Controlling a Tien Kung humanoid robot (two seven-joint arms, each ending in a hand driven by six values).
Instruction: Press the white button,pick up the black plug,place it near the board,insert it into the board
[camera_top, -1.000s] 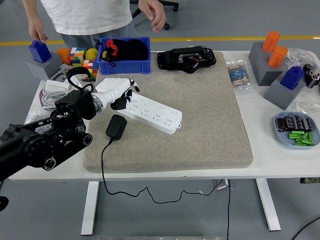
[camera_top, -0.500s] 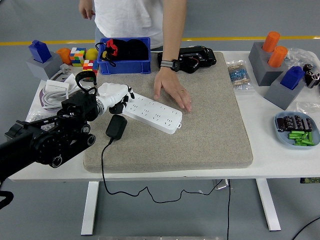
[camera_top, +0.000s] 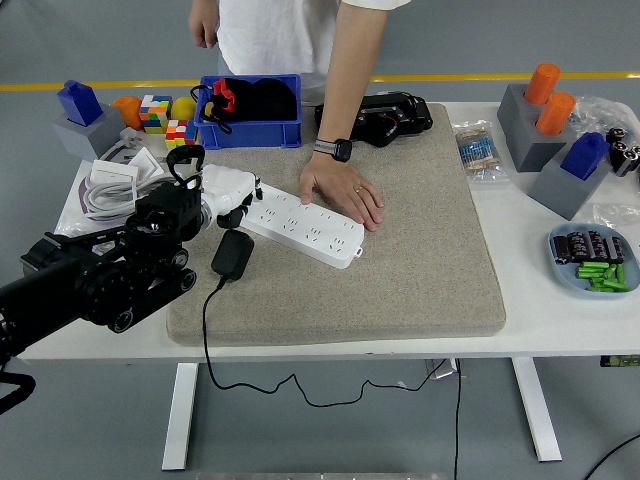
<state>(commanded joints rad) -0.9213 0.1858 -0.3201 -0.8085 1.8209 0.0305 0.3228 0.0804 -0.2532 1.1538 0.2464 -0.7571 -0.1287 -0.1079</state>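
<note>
We see left hand (camera_top: 232, 192), white shell, dark fingertips curled onto near end of board (camera_top: 300, 222), gripping nothing. Black plug (camera_top: 232, 253), rounded matte block, lies at 6 o'clock of hand on coarse grey mat (camera_top: 420, 250), cord trailing off table edge. Versus earlier frame: person's hand (camera_top: 343, 197) has slid onto long glossy white board; robot hand barely shifted.

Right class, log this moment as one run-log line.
left robot hand: at power strip end | black plug: on mat, ungrasped | person's hand: on strip's far edge | right arm: out of view
</note>
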